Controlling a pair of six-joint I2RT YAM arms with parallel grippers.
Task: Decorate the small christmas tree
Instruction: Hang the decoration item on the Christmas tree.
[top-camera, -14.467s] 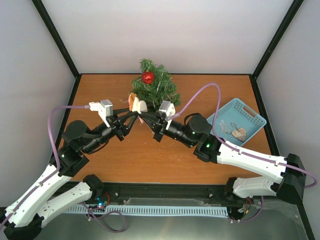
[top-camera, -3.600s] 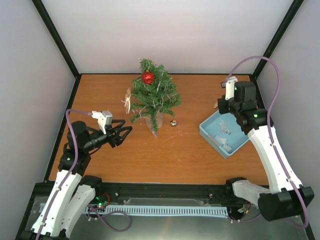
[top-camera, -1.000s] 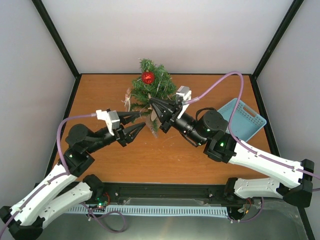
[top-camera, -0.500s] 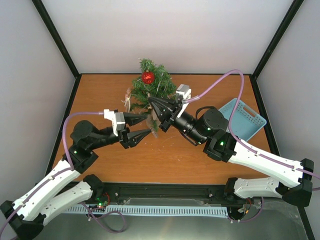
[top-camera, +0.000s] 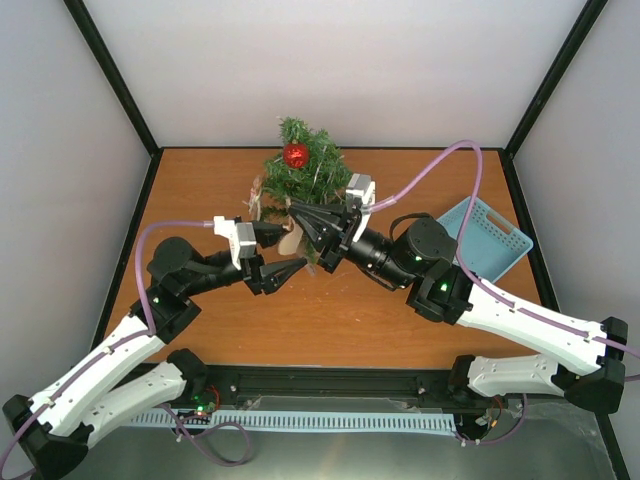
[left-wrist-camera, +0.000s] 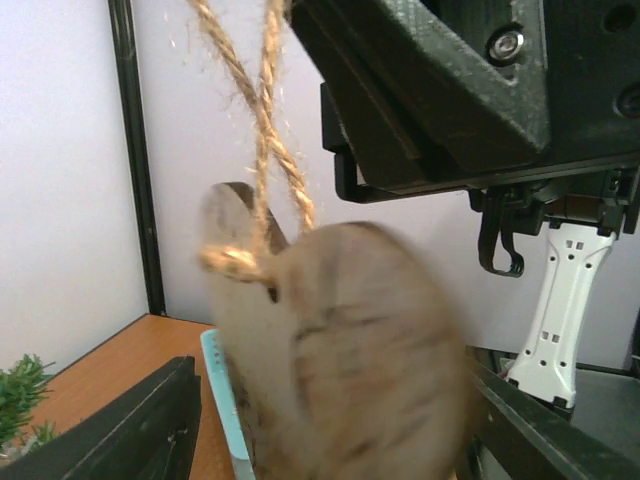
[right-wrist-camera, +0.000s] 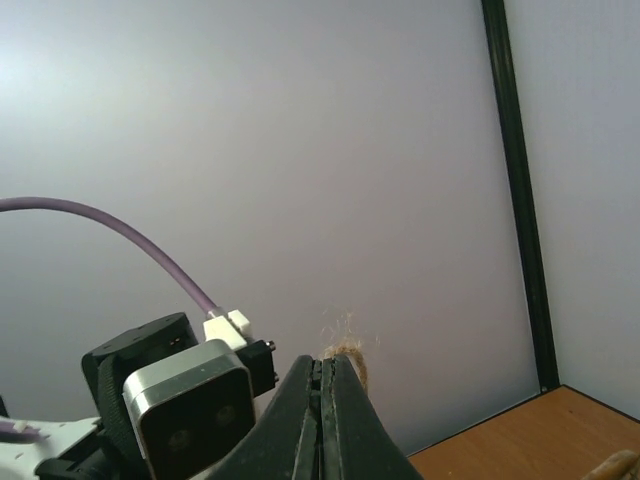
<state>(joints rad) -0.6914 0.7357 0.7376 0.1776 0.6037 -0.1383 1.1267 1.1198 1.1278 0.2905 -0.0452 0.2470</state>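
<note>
Two hands meet just in front of the small christmas tree (top-camera: 312, 182), which stands upright at the far middle of the desk (top-camera: 330, 312) with a red ball (top-camera: 296, 155) near its top and a pale straw ornament (top-camera: 255, 200) on its left side. From the right, the right hand (top-camera: 293, 212) reaches in with its fingers clenched on a twine loop (left-wrist-camera: 262, 130); its wrist view shows the frayed twine pinched at the tips. From that loop a wooden heart (left-wrist-camera: 350, 390) hangs, blurred in the left wrist view. Coming from the left, the left hand (top-camera: 293, 247) is released, its two fingers (left-wrist-camera: 130, 430) spread wide with the heart between them; whether either finger touches the wood I cannot tell. At the right of the desk, a light blue basket (top-camera: 495, 240) sits well apart from the tree.
</note>
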